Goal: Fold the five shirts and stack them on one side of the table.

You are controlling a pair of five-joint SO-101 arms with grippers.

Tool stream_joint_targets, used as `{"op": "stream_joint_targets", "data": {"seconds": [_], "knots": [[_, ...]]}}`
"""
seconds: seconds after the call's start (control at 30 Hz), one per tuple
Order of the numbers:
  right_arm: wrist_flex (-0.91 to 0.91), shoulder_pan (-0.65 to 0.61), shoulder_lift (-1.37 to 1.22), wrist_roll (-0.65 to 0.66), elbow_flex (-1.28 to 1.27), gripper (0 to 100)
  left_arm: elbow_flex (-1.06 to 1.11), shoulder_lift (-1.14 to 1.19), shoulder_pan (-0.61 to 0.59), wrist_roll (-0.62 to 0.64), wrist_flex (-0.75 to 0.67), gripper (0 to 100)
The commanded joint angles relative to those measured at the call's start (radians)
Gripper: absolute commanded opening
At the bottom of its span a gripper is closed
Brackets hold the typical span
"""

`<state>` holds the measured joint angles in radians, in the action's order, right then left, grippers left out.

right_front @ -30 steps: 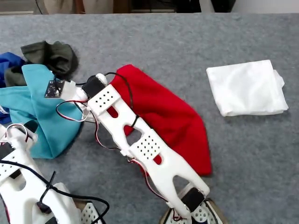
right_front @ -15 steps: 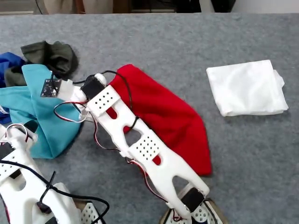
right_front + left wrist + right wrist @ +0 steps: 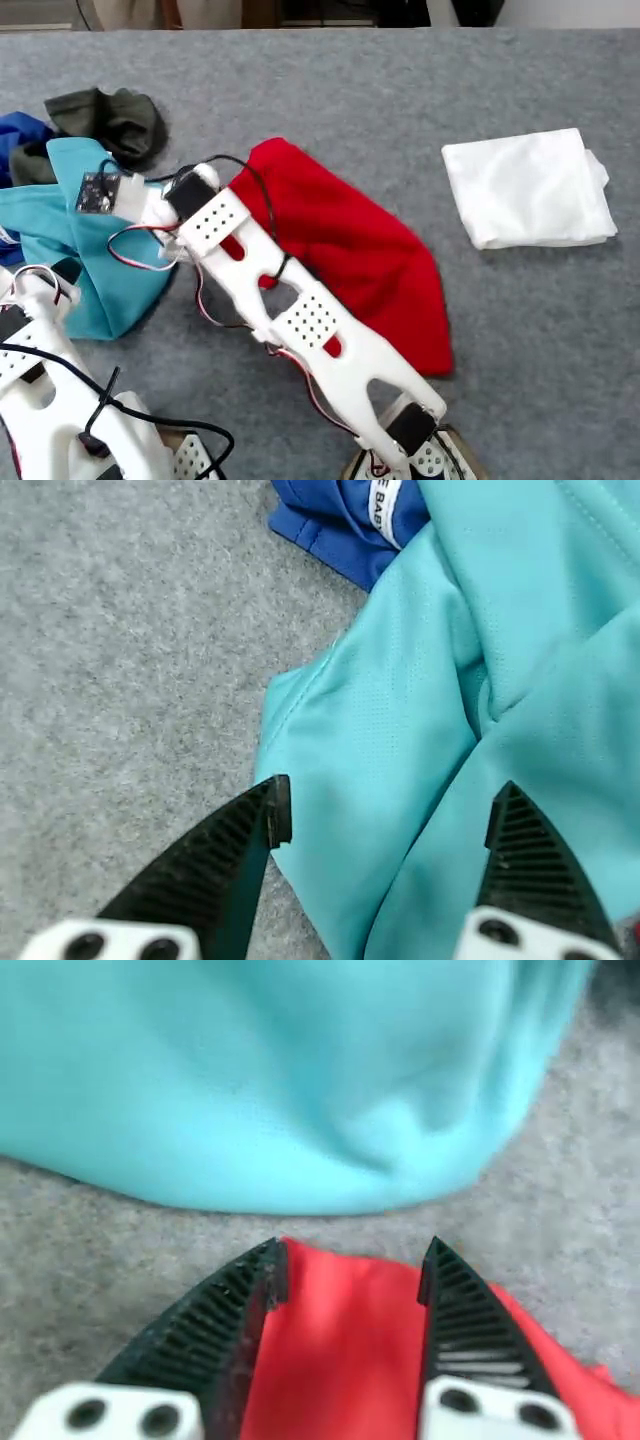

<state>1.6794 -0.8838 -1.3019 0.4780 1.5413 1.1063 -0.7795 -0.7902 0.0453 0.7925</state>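
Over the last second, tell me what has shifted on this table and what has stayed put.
The right arm shifted its wrist end slightly leftward, toward the teal shirt. The right pincer is open over the red shirt's edge and has taken hold of nothing. The red, teal, folded white shirt, olive shirt, blue shirt and the left arm stayed as they were.

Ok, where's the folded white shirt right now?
In the high view, the folded white shirt lies on the right side of the grey table, apart from the red shirt nearer the middle.
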Motion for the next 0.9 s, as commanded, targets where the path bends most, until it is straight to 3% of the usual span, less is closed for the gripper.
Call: {"op": "stream_joint_targets", "data": {"seconds": [0.0,0.2,0.3,0.5,0.87], "knots": [[-0.037,-0.012,0.013,-0.011,-0.041,16.9,-0.041,-0.013,-0.009,0.005,-0.009,31],[-0.058,0.019,0.015,-0.008,-0.064,4.7,-0.041,-0.013,-0.011,0.005,-0.009,31],[-0.046,0.039,0.024,-0.011,-0.056,9.1,-0.041,-0.013,-0.011,0.005,-0.009,31],[0.058,0.024,0.053,-0.011,0.056,28.1,-0.041,-0.013,-0.011,0.005,-0.008,31],[0.107,0.001,0.128,-0.046,0.125,28.8,-0.041,-0.013,-0.012,0.005,-0.008,31]]}}
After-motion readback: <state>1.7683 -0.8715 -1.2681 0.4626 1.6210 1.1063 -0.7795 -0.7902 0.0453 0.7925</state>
